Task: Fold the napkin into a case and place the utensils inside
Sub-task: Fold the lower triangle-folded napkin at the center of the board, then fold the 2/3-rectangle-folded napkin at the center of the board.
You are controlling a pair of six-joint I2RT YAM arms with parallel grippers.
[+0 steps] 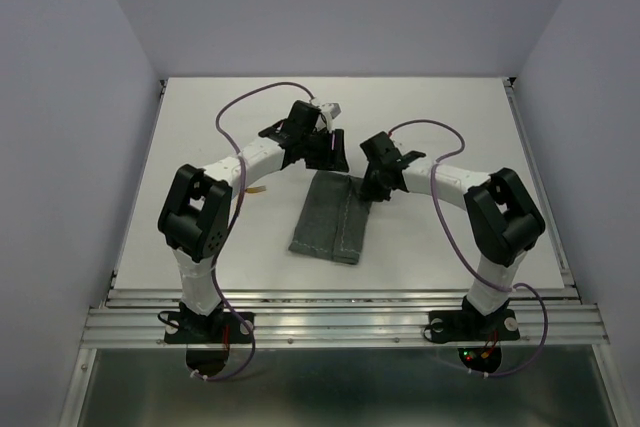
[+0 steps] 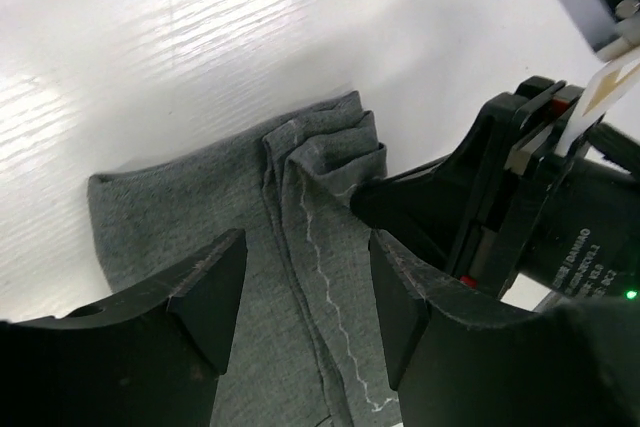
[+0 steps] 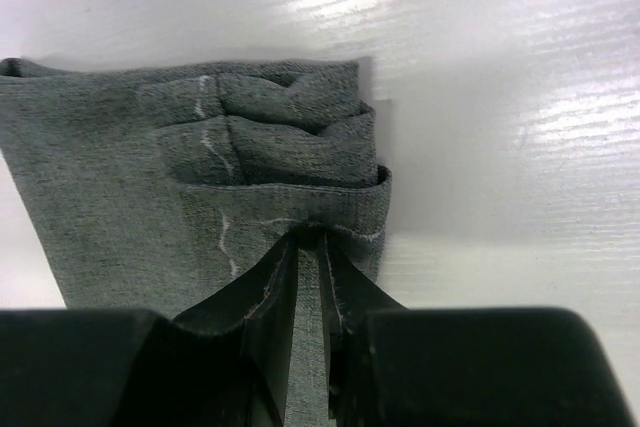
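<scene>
Fig. — Folded napkin point(image 1: 330, 219) at centre of worktop point(image 1: 450, 127); long axis approx. 12–6 o'clock, bunched, layered end at 12. Right gripper point(image 3: 308, 247): jaws nearly closed, pinching a cloth edge at the 1 o'clock corner. Left gripper point(image 2: 305, 287): jaws wide apart, empty, above the same end. Step, prob.: forming the case — hold the right pinch steady, take one top layer only w/ left, smooth wrinkles so the mouth opens cleanly.

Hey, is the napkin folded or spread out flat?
Folded: the napkin lies as a broad rectangle, layers stacked at one end, with the right gripper pinching an edge.
</scene>
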